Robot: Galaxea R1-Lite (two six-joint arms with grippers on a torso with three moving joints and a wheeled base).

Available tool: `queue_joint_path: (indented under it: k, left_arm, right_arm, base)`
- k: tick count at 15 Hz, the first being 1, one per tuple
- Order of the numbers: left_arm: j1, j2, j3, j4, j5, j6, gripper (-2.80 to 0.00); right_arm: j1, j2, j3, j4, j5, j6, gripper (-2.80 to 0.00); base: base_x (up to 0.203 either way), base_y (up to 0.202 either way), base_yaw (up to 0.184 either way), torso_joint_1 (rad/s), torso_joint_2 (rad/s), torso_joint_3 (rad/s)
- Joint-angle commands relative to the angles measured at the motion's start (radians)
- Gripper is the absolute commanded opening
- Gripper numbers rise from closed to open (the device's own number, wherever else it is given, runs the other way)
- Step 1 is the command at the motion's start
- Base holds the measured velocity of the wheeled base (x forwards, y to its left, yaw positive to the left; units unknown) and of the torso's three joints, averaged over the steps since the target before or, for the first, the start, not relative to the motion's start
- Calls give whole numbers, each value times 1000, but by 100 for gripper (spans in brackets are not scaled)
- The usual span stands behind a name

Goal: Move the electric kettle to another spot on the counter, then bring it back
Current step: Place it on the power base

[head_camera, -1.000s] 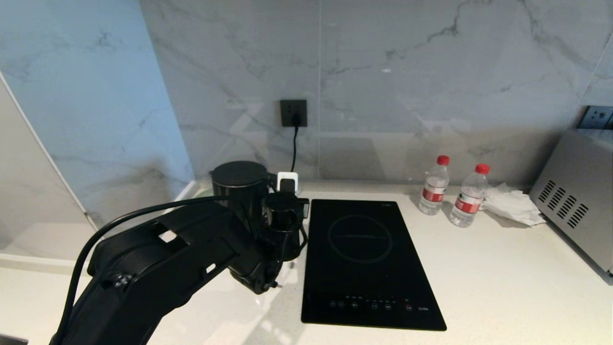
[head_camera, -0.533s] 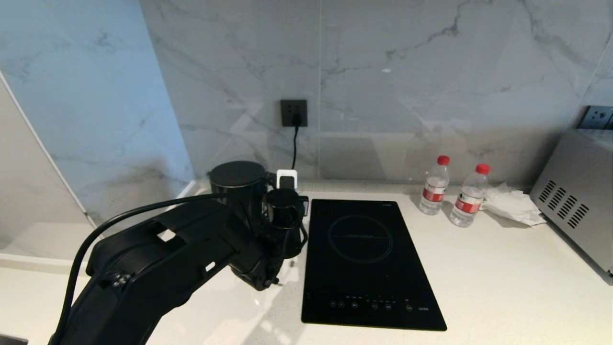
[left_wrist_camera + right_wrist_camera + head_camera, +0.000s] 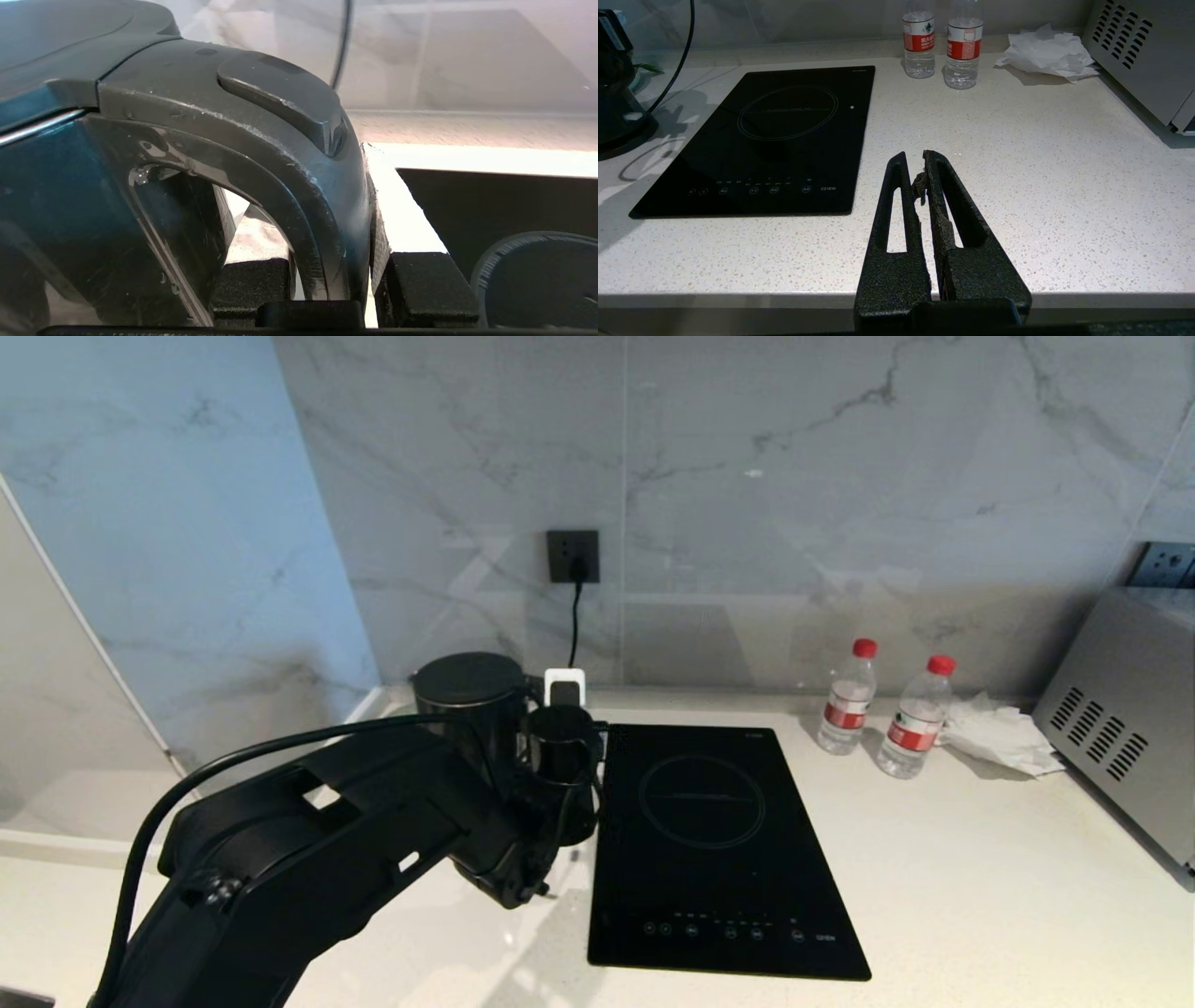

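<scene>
Just left of the induction hob (image 3: 714, 840), at the back of the counter (image 3: 971, 887), the electric kettle (image 3: 471, 705) stands upright with its loop handle turned toward the hob. On that handle the left gripper (image 3: 334, 280) is clamped, its fingers either side of the upright grip. Off near the counter's front edge, the right gripper (image 3: 922, 161) sits closed and empty.

Left arm (image 3: 355, 840) hides electric kettle (image 3: 471, 705) lower body.
</scene>
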Motion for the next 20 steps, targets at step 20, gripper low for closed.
queue_joint_path:
  k: [20]
  left_arm:
    - [27, 30, 31, -9, 1, -4, -280]
  right_arm:
    - [0, 2, 0, -1, 0, 0, -280]
  base:
    - [0, 0, 0, 0, 0, 0]
